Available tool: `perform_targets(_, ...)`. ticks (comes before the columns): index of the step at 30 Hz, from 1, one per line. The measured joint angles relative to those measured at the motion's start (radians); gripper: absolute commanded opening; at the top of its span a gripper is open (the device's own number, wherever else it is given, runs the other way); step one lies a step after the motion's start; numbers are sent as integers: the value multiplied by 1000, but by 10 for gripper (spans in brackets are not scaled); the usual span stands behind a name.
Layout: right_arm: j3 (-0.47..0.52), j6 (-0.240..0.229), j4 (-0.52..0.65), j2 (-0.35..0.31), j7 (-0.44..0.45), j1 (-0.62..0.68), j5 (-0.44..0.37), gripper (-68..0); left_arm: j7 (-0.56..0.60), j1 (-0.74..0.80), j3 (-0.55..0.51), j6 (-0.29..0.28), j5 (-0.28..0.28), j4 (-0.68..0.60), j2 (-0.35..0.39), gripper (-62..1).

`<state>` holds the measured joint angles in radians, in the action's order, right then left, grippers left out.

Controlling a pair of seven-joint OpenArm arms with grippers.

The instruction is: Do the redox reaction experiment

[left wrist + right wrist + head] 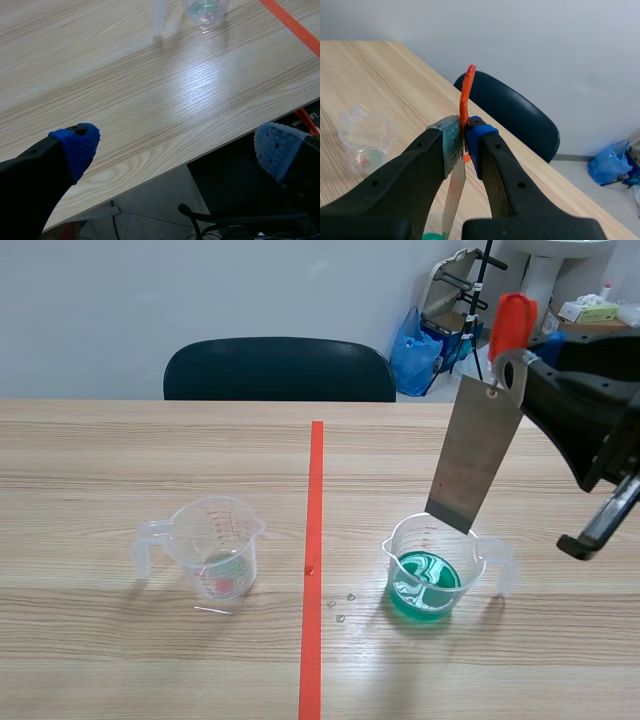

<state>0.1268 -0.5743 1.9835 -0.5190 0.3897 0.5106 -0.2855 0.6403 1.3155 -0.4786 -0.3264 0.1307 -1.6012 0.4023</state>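
The metal strip (472,455) is clamped by the right gripper (465,141) just over the beaker of green liquid (432,575); the left gripper (177,146) is held spread apart.

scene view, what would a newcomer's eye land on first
The grey metal sheet with an orange-red tab hangs tilted from the right gripper over the measuring cup of green liquid, right of the tape line. Left of the line stands a nearly empty clear cup.
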Motion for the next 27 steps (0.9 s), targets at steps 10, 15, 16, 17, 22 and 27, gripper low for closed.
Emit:
perform_targets(10, 16, -3, 48, 0, -71, 0, -47, -662, 0, 0, 0, 0, 0, 0, 0, 14)
perform_targets(15, 31, -3, 65, 0, -79, 0, -56, -662, 0, 0, 0, 0, 0, 0, 0, 14)
perform_targets(16, 31, -3, 66, 0, -79, 0, -56, -662, 0, 0, 0, 0, 0, 0, 0, 14)
perform_targets(17, 31, -3, 66, 0, -83, 0, -59, -662, 0, 0, 0, 0, 0, 0, 0, 14)
perform_targets(22, 31, -3, 66, 0, -97, 0, -72, -662, 0, 0, 0, 0, 0, 0, 0, 14)
perform_targets(27, 31, -3, 66, 0, -97, 0, -72, -662, 0, 0, 0, 0, 0, 0, 0, 14)
